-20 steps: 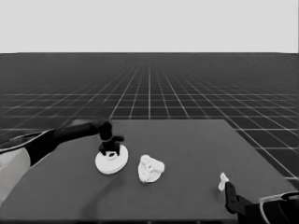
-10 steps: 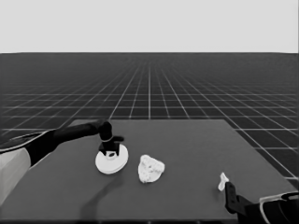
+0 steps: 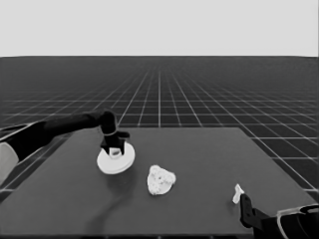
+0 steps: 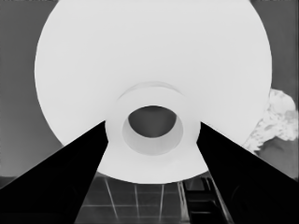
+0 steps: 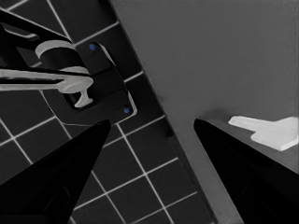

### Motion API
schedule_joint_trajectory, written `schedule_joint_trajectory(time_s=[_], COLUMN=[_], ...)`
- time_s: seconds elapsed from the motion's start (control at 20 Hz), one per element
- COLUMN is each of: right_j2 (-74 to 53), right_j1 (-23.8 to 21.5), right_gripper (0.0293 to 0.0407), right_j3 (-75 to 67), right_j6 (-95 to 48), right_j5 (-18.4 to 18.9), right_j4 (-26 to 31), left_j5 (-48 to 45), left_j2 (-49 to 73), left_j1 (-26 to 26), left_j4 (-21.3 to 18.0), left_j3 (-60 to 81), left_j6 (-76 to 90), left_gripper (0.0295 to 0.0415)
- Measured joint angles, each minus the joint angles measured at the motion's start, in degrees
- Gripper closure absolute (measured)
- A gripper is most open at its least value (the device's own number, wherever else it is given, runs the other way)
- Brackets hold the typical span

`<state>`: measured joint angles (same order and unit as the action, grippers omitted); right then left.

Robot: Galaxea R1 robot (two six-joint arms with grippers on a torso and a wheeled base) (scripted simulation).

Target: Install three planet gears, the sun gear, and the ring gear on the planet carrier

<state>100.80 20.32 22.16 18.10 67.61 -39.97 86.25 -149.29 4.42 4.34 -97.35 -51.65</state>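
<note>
L gripper clamped on larger round part, left-centre of head view.

L fingers pressed vs both sides of raised hub round centre hole, narrow-set; part tilted, lifted off table, shadow below. Just right & lower, near frame centre: smaller round part w/ gears clustered on top, exact count hard to tell. Also visible at right edge of L wrist view. R gripper parked lower right corner of head view, fingers spread apart, holding nothing. Thin white piece beside it, lying near table's right edge.
</note>
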Motion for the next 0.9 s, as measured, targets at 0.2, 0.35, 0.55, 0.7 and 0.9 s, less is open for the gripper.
schedule_joint_trajectory(time_s=[0.2, 0.35, 0.55, 0.7, 0.9], right_j2=[0.0, 0.0, 0.0, 0.0, 0.0], right_j1=[0.0, 0.0, 0.0, 0.0, 0.0], right_gripper=[0.0315, 0.0315, 0.0315, 0.0315, 0.0315], right_j3=[0.0, 0.0, 0.0, 0.0, 0.0], right_j6=[0.0, 0.0, 0.0, 0.0, 0.0], right_j5=[0.0, 0.0, 0.0, 0.0, 0.0], right_j4=[0.0, 0.0, 0.0, 0.0, 0.0], left_j5=[1.3, 1.9, 2.0, 1.1, 0.6], left_j2=[-12.1, -23.7, -26.2, -26.8, -27.2], left_j1=[-1.7, -2.7, -2.8, -6.5, -8.2], left_j4=[2.9, 3.8, 4.0, 7.5, 9.1], left_j3=[9.1, 3.4, 1.0, -1.0, -2.2], left_j6=[-22.7, -27.0, -27.2, -26.1, -25.4], left_gripper=[0.0362, 0.0362, 0.0362, 0.0362, 0.0362])
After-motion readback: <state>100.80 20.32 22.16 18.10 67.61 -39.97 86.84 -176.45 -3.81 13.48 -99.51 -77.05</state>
